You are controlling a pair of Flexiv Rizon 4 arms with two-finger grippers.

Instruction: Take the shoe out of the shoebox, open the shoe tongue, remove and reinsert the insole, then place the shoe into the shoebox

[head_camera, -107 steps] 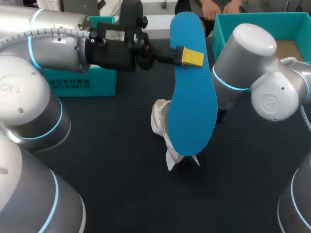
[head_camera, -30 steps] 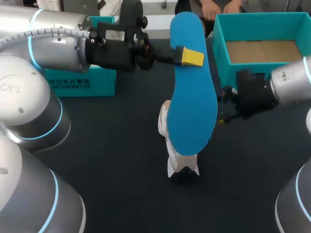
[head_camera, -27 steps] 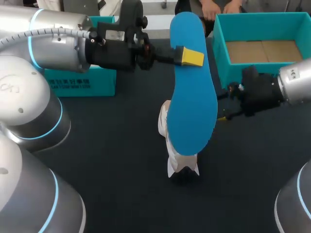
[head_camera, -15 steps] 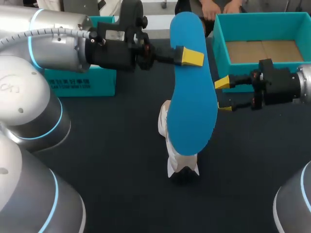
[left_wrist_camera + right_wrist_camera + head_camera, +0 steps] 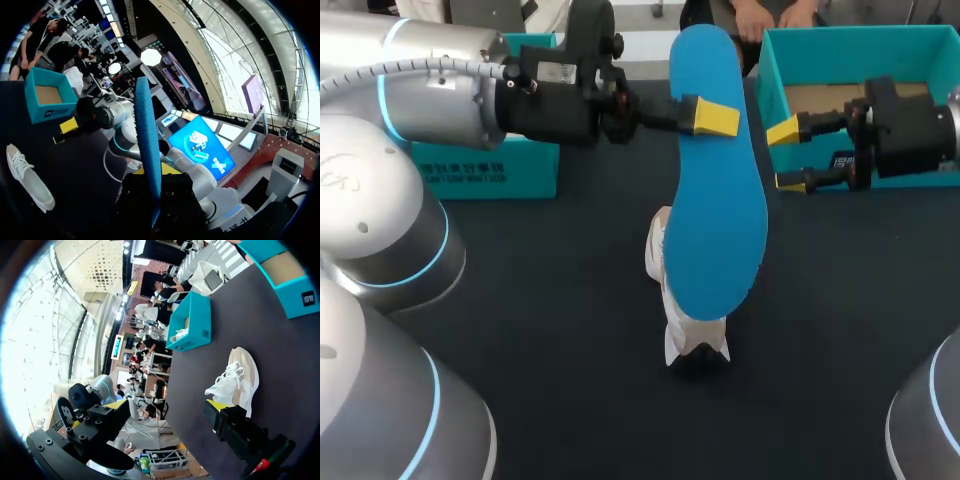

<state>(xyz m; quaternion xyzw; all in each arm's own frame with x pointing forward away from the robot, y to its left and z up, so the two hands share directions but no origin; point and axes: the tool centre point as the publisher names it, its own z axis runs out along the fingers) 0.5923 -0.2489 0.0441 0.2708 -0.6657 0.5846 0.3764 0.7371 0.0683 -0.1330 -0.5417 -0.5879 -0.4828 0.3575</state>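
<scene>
Backing off from the shoe (image 5: 680, 335), my right arm (image 5: 920, 135) has swung up and outward, and the right jaws now hang before the front wall of the teal shoebox (image 5: 850, 42), spread apart with nothing between them. The left jaws stay clamped on the blue insole (image 5: 715, 200) near its upper end, holding it on end in the air. Under the insole, the white shoe lies on the dark desk (image 5: 550, 300), well apart from the shoebox. A second teal box (image 5: 485, 170) stands at the far left, behind the left arm (image 5: 430, 80).
</scene>
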